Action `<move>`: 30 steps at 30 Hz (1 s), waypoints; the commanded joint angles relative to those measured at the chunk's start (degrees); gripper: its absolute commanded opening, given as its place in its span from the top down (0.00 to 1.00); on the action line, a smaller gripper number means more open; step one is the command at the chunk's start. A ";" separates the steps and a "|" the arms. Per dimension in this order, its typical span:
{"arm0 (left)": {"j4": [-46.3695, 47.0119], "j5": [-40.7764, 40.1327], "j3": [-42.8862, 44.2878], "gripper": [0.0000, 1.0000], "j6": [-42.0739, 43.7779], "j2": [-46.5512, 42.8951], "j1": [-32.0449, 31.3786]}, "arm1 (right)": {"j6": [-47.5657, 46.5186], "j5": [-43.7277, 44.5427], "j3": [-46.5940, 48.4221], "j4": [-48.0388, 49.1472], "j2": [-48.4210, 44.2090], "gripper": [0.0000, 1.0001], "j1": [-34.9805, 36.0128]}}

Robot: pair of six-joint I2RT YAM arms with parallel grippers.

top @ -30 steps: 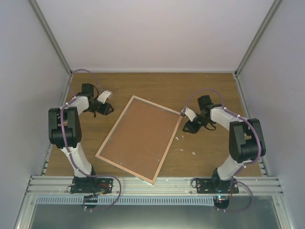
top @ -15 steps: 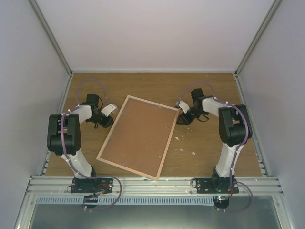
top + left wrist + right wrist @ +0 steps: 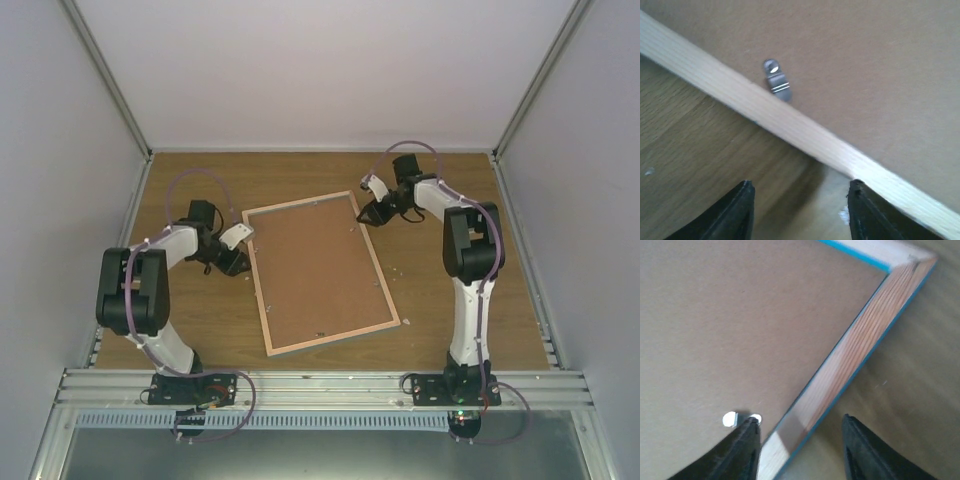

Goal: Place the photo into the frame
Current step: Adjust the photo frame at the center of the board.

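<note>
The frame (image 3: 318, 272) lies back-up in the middle of the table, brown board showing inside a light wood rim. The photo is out of view. My left gripper (image 3: 243, 256) stands open at the frame's left long edge; in the left wrist view the left gripper (image 3: 800, 192) has bare table between its fingers and its right fingertip (image 3: 856, 187) meets the wood rim (image 3: 790, 122) beside a metal tab (image 3: 776, 81). My right gripper (image 3: 368, 208) is open at the far right corner, where the right gripper (image 3: 800, 422) straddles the teal-edged rim (image 3: 840, 377).
Small white specks (image 3: 398, 269) lie on the wood table to the right of the frame. White enclosure walls stand on three sides. A metal rail (image 3: 320, 382) runs along the near edge, just below the frame's near corner.
The frame has turned counter-clockwise, its far end swinging left and its near end right. The right gripper moved farther back and left along with the corner; the left gripper moved nearer and right.
</note>
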 commanded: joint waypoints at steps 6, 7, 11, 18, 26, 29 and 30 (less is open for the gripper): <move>-8.54 5.17 -1.20 0.28 9.62 -12.09 -4.16 | 0.82 -2.06 -11.89 0.52 -12.37 0.39 -3.31; -10.11 6.66 -1.93 0.26 12.95 -13.82 -4.47 | 0.58 -2.20 -12.59 0.22 -13.30 0.39 -3.58; -23.29 13.03 -2.87 0.17 36.00 -17.88 -5.34 | -0.47 -3.03 -14.58 -0.77 -15.24 0.38 -4.47; -22.21 2.27 -1.51 0.13 50.11 -20.96 -13.59 | 0.67 -2.71 -15.21 -1.09 -15.83 0.37 -4.83; -20.15 -6.98 3.42 0.22 4.68 -17.56 -15.44 | 1.55 -2.29 -20.54 -2.45 -17.48 0.38 -4.77; -23.22 -5.23 -0.39 0.22 0.50 -19.89 -16.10 | 0.75 -2.45 -22.58 -3.58 -18.57 0.39 -4.79; -23.17 -5.73 -2.29 0.22 -0.01 -20.63 -16.48 | 0.06 -1.52 -23.51 -3.49 -19.17 0.39 -4.69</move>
